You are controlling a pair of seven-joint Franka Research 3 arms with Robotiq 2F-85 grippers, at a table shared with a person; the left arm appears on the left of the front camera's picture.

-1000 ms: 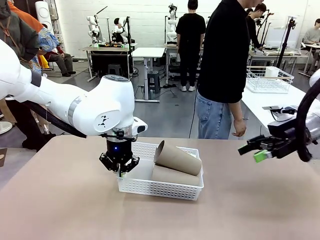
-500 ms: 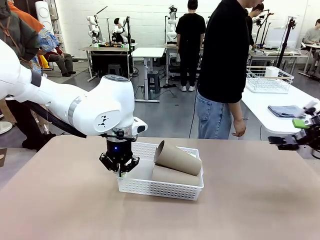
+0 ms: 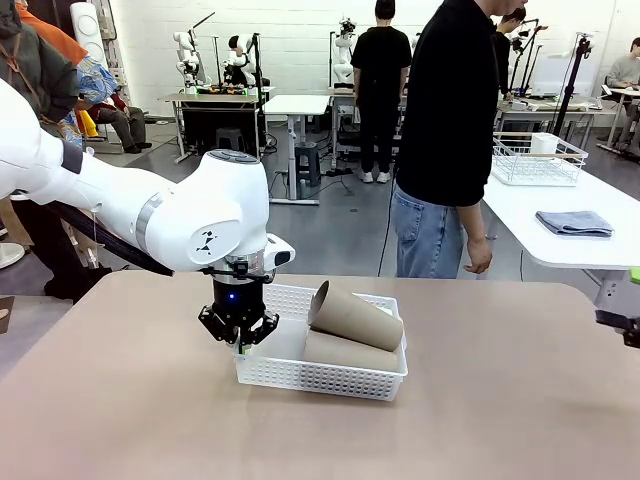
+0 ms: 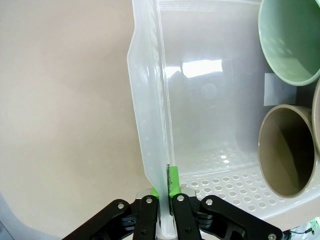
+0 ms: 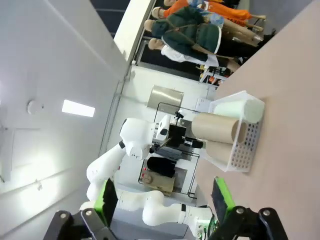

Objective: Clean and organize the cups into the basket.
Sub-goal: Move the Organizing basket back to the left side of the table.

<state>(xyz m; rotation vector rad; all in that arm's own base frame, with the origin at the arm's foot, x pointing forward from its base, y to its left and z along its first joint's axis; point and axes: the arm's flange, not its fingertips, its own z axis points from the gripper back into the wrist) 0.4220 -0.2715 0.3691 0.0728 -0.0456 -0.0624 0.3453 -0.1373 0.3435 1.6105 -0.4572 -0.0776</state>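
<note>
Three cups lie in the basket, apparently toward its right end.

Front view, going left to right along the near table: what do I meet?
Left gripper, jaws shut on the basket's left wall → basket → tan cups lying in the basket's right part → bare table → right gripper at the picture's right edge.
</note>
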